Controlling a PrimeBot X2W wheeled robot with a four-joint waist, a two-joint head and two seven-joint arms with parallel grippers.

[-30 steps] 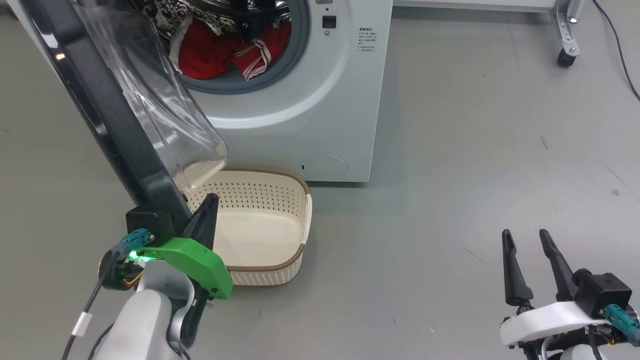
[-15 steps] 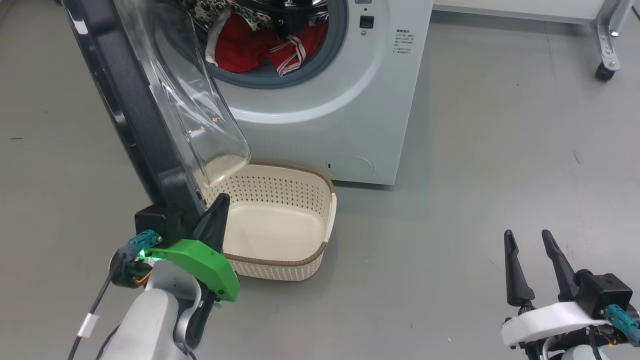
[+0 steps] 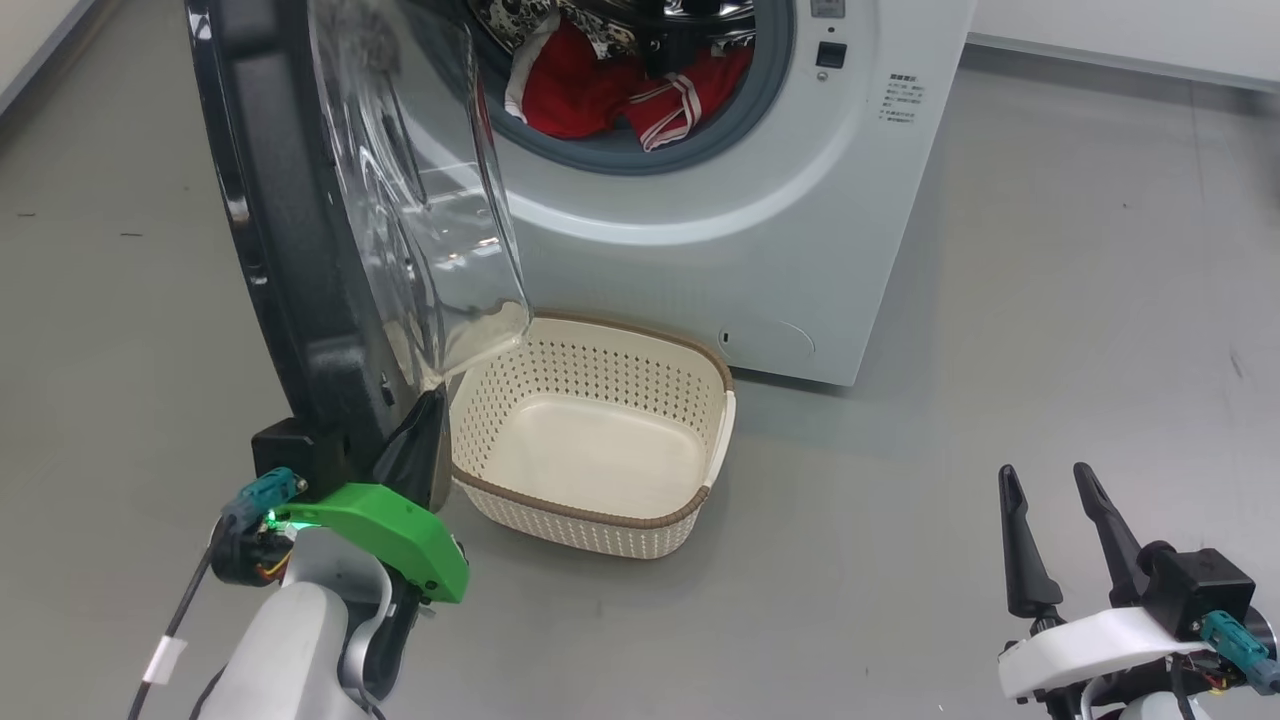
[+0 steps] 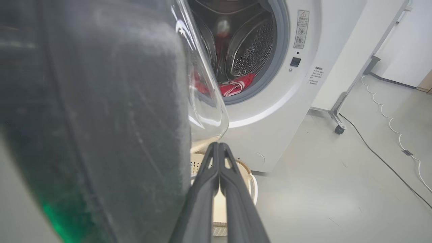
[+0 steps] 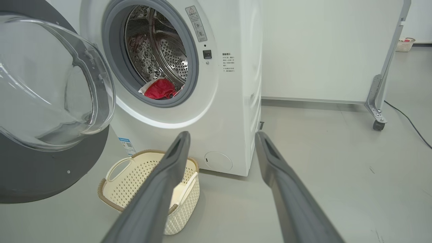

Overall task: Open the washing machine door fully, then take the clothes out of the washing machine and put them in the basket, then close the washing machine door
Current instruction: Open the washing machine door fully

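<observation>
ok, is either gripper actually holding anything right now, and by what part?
Nothing is held. The left gripper is shut on nothing, beside the black rim of the washing machine door; the right gripper is open and empty.

Head view: washing machine (image 3: 720, 250), white front-loader, upper centre. The washing machine door (image 3: 290, 250) stands open at upper left, nearly edge-on, with a black rim and a clear bulging glass. The clothes (image 3: 580, 95), red with white striped trim, are heaped inside the opening at top. The basket (image 3: 610, 515), cream and perforated with a brown rim, sits upright at centre below the door, its bare bottom showing.
</observation>
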